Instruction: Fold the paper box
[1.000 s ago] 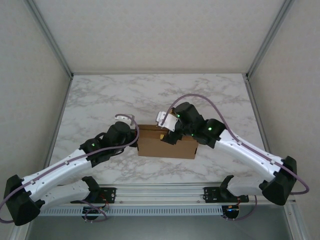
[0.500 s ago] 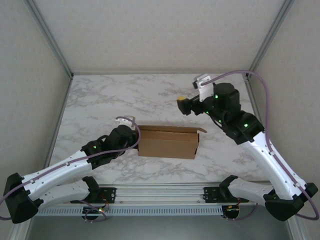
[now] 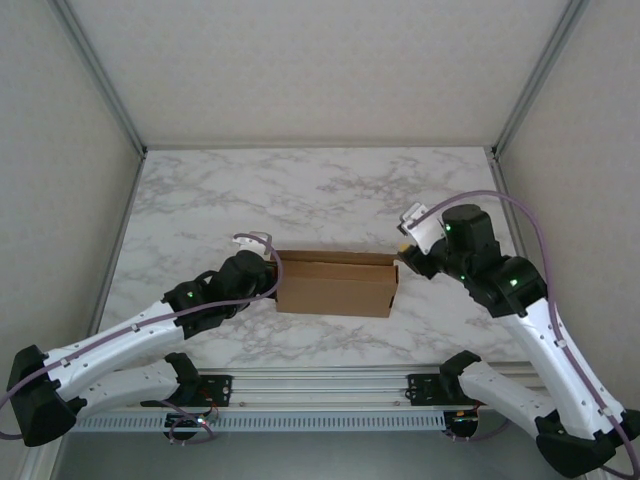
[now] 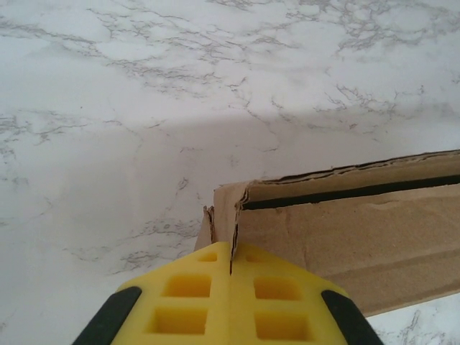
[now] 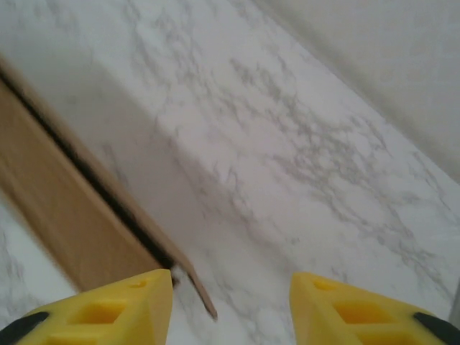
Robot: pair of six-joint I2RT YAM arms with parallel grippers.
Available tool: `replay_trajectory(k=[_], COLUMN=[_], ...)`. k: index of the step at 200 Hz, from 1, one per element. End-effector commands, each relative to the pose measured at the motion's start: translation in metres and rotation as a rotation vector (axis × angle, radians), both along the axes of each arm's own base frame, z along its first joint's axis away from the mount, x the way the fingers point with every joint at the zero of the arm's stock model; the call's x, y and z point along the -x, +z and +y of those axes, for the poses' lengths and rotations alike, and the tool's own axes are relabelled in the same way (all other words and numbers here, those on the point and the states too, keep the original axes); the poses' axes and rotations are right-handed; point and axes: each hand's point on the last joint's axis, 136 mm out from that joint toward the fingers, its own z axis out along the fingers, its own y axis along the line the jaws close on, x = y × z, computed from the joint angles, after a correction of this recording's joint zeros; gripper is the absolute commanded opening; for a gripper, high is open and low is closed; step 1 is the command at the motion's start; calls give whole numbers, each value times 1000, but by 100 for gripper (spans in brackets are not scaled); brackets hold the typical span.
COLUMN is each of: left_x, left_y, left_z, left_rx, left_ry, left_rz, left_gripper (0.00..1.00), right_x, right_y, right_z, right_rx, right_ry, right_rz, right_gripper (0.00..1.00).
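The paper box (image 3: 335, 285), plain brown cardboard, stands mid-table as a shallow long shape with its top slit showing. My left gripper (image 3: 268, 272) is at its left end. In the left wrist view the yellow fingers (image 4: 180, 295) are pressed together, and my left gripper (image 4: 231, 251) is shut on a thin cardboard edge of the box (image 4: 345, 223). My right gripper (image 3: 405, 255) hovers at the box's right end. In the right wrist view it (image 5: 231, 284) is open, with the box (image 5: 65, 215) beside its left finger and a small cardboard tab (image 5: 198, 287) poking into the gap, untouched.
The box rests on a white marble table (image 3: 330, 190) with walls on three sides and metal corner posts. Bare tabletop lies behind the box and to both sides. The arm bases and a rail run along the near edge (image 3: 320, 385).
My right arm lifted off the box, swung up to the back right, then came down to the box's right end. Its jaws stand less wide. The left arm and the box stayed put.
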Motion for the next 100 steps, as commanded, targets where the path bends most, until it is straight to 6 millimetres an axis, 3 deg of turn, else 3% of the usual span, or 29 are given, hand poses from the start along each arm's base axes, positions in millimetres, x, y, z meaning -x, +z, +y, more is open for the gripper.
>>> replay_trajectory(k=[1,45,64,100], left_x=[12,14,14,15], left_y=[-24,-23,-22,-19], left_z=[13,13,12,13], left_rx=[-99,-83,-77,-70], left_ry=[-16,-28,-32,-37], left_rz=[46,35,30,19], left_gripper=[0,0,0,0], right_x=[8,-6,-20,-26], right_y=[-34,-65,-69,-76], right_z=[-2,-1,-2,6], right_rx=[122,121,81,41], right_ry=[112,136,92,105], right_rz=[98,188,186,227], right_gripper=[52,52,53,53])
